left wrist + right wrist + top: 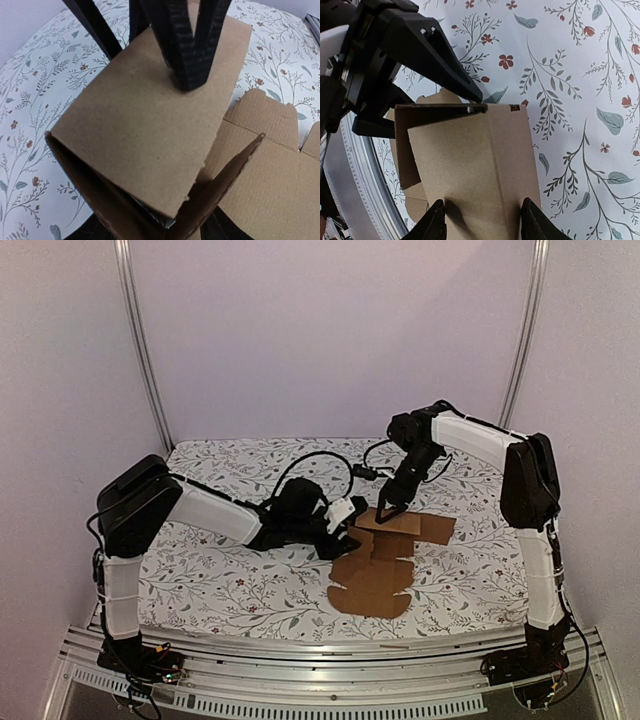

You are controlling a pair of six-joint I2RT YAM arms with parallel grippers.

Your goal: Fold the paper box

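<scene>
The box (375, 580) lies on the floral bench (220, 580), just right of the bench's middle and toward its near edge. It is only partly formed. Most of the brown sheet lies flat on the bench, with its flaps (270, 175) spread out on the near side. At the end of the sheet farther from the near edge, one panel (140, 125) stands raised and tilted. A side wall (95, 200) is folded under the panel, so the two make an open pocket. Only cardboard shows clearly inside the pocket. A pale glint deep in the fold is too small to make out.

The left tool (352, 530) reaches in over the middle of the bench. It holds the folded corner of the box, with one finger against each outer face of the fold.

The right tool (385, 512) comes down from the far right of the bench. Its jaws are about half parted and grip the raised panel. One ribbed fingertip (192, 75) rests on the outer face of the raised panel. The other finger passes behind the panel's edge.
</scene>
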